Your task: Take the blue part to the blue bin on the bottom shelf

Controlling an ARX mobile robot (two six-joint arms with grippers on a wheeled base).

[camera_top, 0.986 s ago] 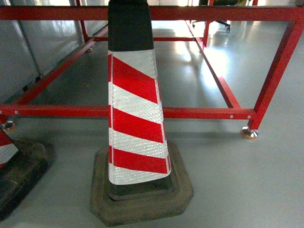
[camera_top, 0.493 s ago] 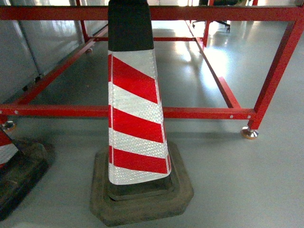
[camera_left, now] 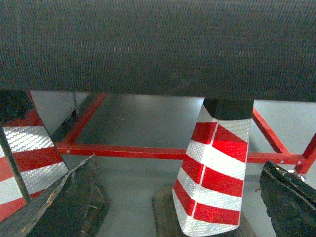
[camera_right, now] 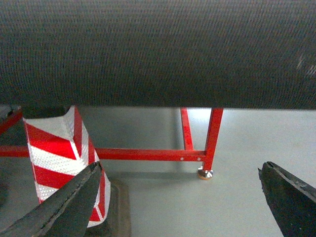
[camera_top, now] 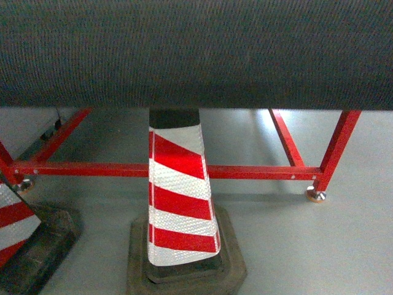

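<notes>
Dark woven band [camera_top: 196,52] now fills the upper part of the head view, where a second ago the red frame's top rail and bright floor showed; the striped traffic cone [camera_top: 181,200] sits lower and smaller — the viewpoint has shifted. Red frame [camera_top: 245,171] and grey floor [camera_top: 319,246] show below the band. A second cone [camera_top: 15,221] stands at left. Left gripper [camera_left: 180,207] and right gripper [camera_right: 180,207] both hang spread wide, nothing between the jaws. No blue part, blue bin or bottom shelf appears in any view — likely the robot is travelling or searching, the pick not begun.
</notes>
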